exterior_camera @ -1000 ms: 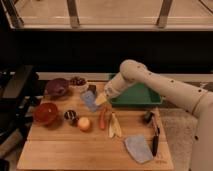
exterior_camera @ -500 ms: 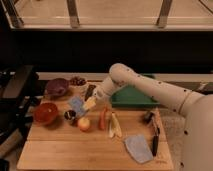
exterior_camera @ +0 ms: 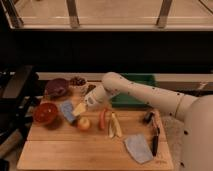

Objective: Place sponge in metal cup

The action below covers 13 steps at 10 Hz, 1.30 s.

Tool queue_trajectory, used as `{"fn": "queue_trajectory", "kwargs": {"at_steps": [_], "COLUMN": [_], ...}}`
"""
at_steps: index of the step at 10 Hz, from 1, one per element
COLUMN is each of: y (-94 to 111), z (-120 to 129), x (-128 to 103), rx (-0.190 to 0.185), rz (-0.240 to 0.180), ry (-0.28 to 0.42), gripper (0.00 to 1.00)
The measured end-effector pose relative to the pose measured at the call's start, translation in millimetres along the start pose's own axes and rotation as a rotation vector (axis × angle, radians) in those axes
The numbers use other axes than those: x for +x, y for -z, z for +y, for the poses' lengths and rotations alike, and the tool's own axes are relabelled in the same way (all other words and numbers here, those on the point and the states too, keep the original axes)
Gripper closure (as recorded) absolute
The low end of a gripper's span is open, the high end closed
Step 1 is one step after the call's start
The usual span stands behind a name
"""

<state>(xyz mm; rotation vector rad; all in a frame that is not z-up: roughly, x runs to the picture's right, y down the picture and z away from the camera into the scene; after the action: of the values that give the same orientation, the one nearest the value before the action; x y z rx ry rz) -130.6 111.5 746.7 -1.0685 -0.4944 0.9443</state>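
The sponge, a pale blue-grey block, hangs tilted just right of the red bowl and left of the orange fruit. My gripper is shut on the sponge's right end, at the tip of the white arm that reaches in from the right. The metal cup is hidden, with the sponge and gripper in front of the spot between the bowl and the fruit.
On the wooden board there is a dark purple bowl at the back left and a small white bowl beside it. A green tray sits behind the arm. A red vegetable, a pale peel, a grey cloth and a black tool lie to the right.
The arm has swung left and down, carrying the sponge from beside the green tray to the spot between the red bowl and the orange fruit.
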Motion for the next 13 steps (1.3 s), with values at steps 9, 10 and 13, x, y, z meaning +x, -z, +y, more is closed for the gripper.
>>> {"fn": "queue_trajectory", "kwargs": {"at_steps": [9, 10, 13], "y": [-36.3, -38.7, -41.3], "z": [-25.2, -27.3, -30.3], "x": [4.5, 5.2, 6.0], "rx": [0.039, 0.040, 0.044], "rz": [-0.006, -0.006, -0.018], "ry": [-0.132, -0.141, -0.164], "gripper": [0.49, 0.41, 0.30]}}
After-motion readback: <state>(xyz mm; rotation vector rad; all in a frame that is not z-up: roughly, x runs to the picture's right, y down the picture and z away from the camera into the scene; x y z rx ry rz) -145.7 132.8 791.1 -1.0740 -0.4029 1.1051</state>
